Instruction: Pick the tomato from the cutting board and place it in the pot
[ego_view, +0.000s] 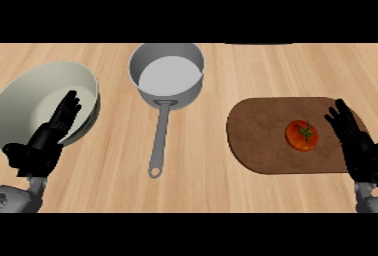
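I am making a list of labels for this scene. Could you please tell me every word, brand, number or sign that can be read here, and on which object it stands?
None: no words, brands, numbers or signs can be read anywhere.
The pot, the bowl, the cutting board, the tomato and the counter all show plain surfaces.

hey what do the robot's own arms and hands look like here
Both hands, the left hand and the right hand, are matte black, with slim segmented fingers and a thumb. Each sits on a grey forearm: the left forearm and the right forearm, showing only at the lower edge. No cables, markings or sleeves show.
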